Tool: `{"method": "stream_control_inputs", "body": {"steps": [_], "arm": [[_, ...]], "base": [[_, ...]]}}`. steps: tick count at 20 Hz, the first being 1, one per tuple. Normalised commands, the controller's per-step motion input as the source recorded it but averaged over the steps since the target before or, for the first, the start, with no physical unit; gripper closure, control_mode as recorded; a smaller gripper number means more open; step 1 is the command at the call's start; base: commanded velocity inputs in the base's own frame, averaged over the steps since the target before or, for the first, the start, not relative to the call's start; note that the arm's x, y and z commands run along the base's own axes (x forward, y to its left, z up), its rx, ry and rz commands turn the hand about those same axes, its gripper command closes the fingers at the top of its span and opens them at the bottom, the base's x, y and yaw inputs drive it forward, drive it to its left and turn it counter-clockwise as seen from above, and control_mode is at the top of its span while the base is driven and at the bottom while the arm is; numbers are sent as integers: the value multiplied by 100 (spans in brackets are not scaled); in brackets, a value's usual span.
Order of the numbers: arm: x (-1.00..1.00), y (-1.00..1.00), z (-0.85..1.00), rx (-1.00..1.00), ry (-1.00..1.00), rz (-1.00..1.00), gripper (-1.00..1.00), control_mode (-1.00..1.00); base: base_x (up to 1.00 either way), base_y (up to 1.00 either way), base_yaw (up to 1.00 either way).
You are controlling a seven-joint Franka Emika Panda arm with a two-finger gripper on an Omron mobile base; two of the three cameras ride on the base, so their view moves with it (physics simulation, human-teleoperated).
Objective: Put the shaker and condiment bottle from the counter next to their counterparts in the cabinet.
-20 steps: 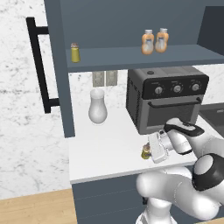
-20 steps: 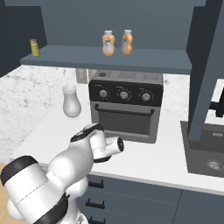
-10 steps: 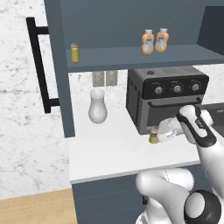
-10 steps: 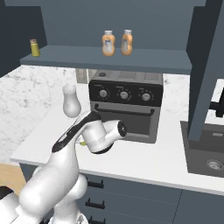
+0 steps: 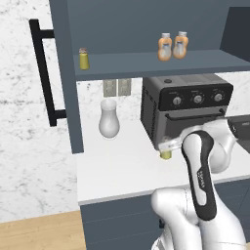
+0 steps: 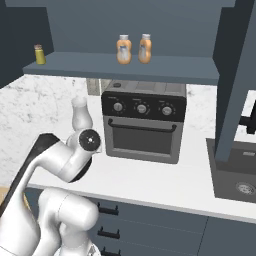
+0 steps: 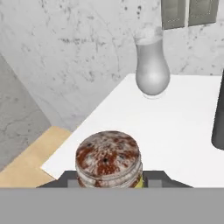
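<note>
My gripper (image 5: 166, 149) is shut on the shaker (image 5: 166, 155), a small yellow-green cylinder held just above the counter (image 5: 117, 171) in front of the toaster oven. In the hand view its speckled brown cap (image 7: 108, 156) sits between my fingertips (image 7: 70, 177). The arm's wrist (image 6: 90, 141) hides the shaker in the right base view. A second shaker (image 5: 84, 58) stands at the left end of the cabinet shelf (image 5: 141, 66). Two orange condiment bottles (image 5: 165, 47) (image 5: 181, 45) stand side by side further right on that shelf.
A black toaster oven (image 5: 188, 110) stands on the counter under the shelf. A white vase (image 5: 109, 119) sits by the back wall, left of the oven. The cabinet door with its black bar handle (image 5: 43, 73) hangs open at the left. A sink (image 6: 240, 185) lies at the right.
The hand has closed a little more on the shaker and raised it off the counter. The arm has swung from lying low to standing upright.
</note>
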Motion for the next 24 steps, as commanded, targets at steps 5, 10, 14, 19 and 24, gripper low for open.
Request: {"method": "stream_control_inputs", "body": {"steps": [5, 10, 14, 19, 24], "arm": [[-25, 86, 61, -1, -10, -40, 100, -100], [5, 25, 90, 0, 0, -21, 100, -100], [13, 0, 91, 0, 0, -21, 100, -100], [42, 0, 77, 0, 0, -16, 100, -100], [32, 0, 61, 0, 0, -5, 100, -100]], "base": [[0, 0, 0], [0, 0, 0], [0, 0, 0], [0, 0, 0], [0, 0, 0]]}}
